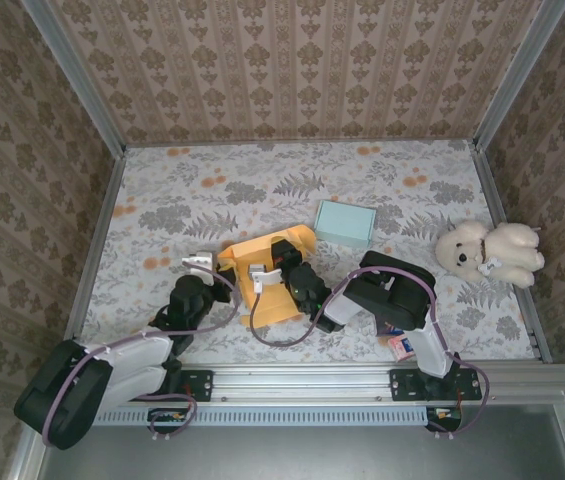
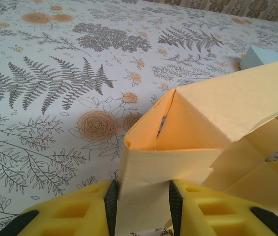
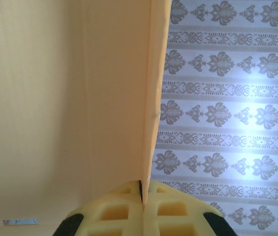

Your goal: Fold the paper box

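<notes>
I'm holding the paper box (image 1: pixel 274 305) mid-table near the arms: my right gripper (image 3: pixel 142 196) is pinching one wall (image 3: pixel 109 98) tight, and my left gripper (image 2: pixel 141 201) is straddling a flap (image 2: pixel 163 172), though I can't tell if it's gripping. Any opposing pull is risking a tear or the flap slipping.

The right arm (image 1: pixel 394 292) covers part of the paper box (image 1: pixel 272 300) and most of an unidentifiable pink item (image 1: pixel 400 346).

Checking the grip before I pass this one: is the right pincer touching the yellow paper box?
Touching. The right wrist view shows the right pincer shut on the paper box at its thin panel edge.
</notes>
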Available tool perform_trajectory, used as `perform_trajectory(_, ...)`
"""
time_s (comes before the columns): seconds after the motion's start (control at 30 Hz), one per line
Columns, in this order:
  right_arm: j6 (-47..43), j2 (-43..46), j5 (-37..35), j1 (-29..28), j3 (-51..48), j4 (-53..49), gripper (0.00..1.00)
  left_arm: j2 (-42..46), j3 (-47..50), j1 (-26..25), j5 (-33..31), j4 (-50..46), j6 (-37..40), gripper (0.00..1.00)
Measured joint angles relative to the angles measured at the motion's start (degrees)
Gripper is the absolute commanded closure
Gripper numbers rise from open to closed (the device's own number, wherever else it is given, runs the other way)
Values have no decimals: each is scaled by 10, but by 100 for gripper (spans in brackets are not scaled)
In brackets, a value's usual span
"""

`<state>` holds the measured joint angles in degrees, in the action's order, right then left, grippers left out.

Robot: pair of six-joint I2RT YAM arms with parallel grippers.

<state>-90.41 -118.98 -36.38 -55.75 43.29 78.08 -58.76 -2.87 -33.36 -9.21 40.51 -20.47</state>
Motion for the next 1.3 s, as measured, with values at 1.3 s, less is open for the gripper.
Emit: perform_trajectory(1.3, 22, 4, 10, 6, -4, -2, 100, -116, -47, -100, -78, 45, 34, 73)
